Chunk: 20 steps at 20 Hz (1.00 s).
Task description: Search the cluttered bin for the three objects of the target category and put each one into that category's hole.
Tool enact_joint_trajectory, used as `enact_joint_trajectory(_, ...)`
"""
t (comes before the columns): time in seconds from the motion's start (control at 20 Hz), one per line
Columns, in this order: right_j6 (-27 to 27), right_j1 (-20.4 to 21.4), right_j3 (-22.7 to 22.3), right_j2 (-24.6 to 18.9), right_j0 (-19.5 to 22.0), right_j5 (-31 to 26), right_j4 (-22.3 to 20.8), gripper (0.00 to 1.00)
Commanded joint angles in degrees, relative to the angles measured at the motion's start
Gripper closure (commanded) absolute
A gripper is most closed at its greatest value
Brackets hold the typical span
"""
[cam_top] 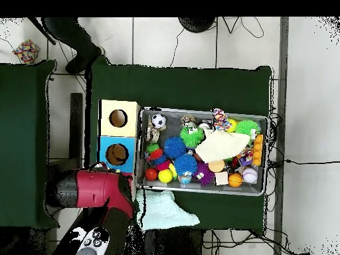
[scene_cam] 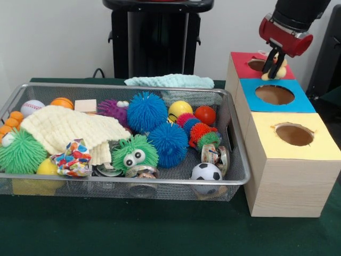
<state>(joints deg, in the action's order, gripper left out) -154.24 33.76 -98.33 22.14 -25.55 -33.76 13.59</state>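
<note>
Nearest you, the soccer ball (scene_cam: pixel 206 171) sits in the wire bin's (scene_cam: pixel 241 176) front corner on the green tabletop (scene_cam: pixel 160 229). Your hand (scene_cam: pixel 275 66) hangs beside the red box's hole (scene_cam: pixel 258 64), pinching a small yellowish object (scene_cam: pixel 279 72), well apart from the bin.

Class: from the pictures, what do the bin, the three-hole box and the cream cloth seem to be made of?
Bin: silvery metal wire mesh, see-through weave, shiny rim. Three-hole box: pale wood, likely plywood, faint grain; tops matte red, blue, yellow. Cream cloth: soft knitted fabric, ribbed texture.
</note>
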Motion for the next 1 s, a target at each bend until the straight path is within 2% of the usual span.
enact_joint_trajectory(0.05, -1.3, -2.6, -6.8, -2.0, 3.6, -0.4, -4.3, 1.0)
enact_joint_trajectory(0.25, -0.5, 0.5, -7.4, -1.2, 3.0, -4.5, -4.8, 1.0)
enact_joint_trajectory(0.45, -0.1, 2.0, -8.0, -1.6, 3.7, -5.9, -5.0, 1.0)
enact_joint_trajectory(0.75, -1.4, 7.3, -9.7, -1.3, 2.6, -11.7, -5.1, 1.0)
enact_joint_trajectory(0.85, -2.1, 7.7, -10.9, -1.3, 2.1, -10.4, -5.1, 1.0)
enact_joint_trajectory(1.0, -3.5, 6.8, -13.4, -2.0, 2.1, -5.3, -4.6, 1.0)
